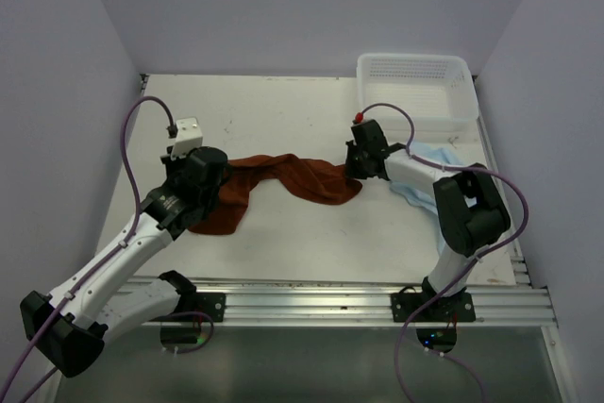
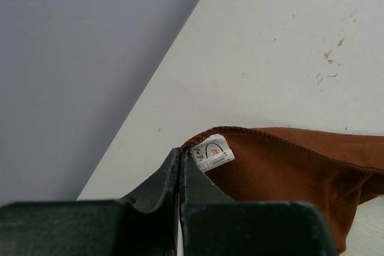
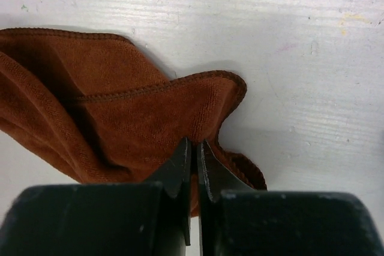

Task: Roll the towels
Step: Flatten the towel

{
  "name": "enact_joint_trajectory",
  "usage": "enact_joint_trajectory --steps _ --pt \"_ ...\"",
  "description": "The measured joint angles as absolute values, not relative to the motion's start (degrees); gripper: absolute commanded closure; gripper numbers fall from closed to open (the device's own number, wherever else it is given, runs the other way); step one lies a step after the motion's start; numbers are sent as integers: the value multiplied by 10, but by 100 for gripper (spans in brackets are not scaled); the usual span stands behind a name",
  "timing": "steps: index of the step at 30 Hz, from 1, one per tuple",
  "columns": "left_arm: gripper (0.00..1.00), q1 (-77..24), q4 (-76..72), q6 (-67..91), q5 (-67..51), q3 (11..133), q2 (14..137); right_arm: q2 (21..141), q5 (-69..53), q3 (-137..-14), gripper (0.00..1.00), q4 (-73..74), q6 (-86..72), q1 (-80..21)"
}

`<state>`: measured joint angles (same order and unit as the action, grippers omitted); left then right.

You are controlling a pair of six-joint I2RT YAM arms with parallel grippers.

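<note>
At the near edge of the table (image 1: 283, 106) a metal rail (image 1: 330, 301) is seen, with both arm bases fixed along it. Just beyond it, the brown towel (image 1: 311, 181) is stretched across the middle of the table, bunched and twisted rather than flat, and it is held at both ends. Its left end is pinched by the left gripper (image 2: 182, 159): the jaws are pressed together on a hemmed corner, right beside a white care label (image 2: 211, 153) sewn into that corner. A loose lobe of the cloth is spread on the table beneath the left arm. The right end is clamped by the right gripper (image 3: 193, 148), whose jaws are closed tight on a fold of the hem. Behind the right arm, a pale blue towel (image 1: 451, 156) is seen crumpled on the table, partly hidden by the arm. Farthest off, a white plastic basket (image 1: 412, 58) is set in the far right corner; whether it touches the blue towel cannot be told.
</note>
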<state>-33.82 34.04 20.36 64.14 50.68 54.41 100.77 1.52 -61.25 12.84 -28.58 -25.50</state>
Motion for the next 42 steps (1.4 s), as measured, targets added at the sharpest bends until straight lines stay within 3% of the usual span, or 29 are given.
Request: enact_joint_trajectory --steps 10,17,18,20,21,22,25,33,42 --pt "100 -338 340 197 639 536 559 933 54 -680 100 184 -240 -259" --pt "100 -338 339 193 641 567 549 773 124 -653 100 178 -185 -310" --pt "100 -338 339 194 641 566 547 747 126 -629 90 176 -189 -321" --pt "100 -338 341 198 640 560 544 707 125 -572 79 176 -203 -335" --pt "100 -338 341 200 639 555 543 693 124 -541 64 184 -216 -338" --pt "100 -338 344 202 638 550 543 685 125 -511 59 198 -232 -339" --pt "100 -338 349 204 630 537 542 681 126 -452 56 248 -258 -337" --pt "100 -338 322 188 594 512 495 655 156 -513 60 299 -272 -337" --pt "100 -338 297 178 593 482 466 778 142 -557 66 262 -270 -324"
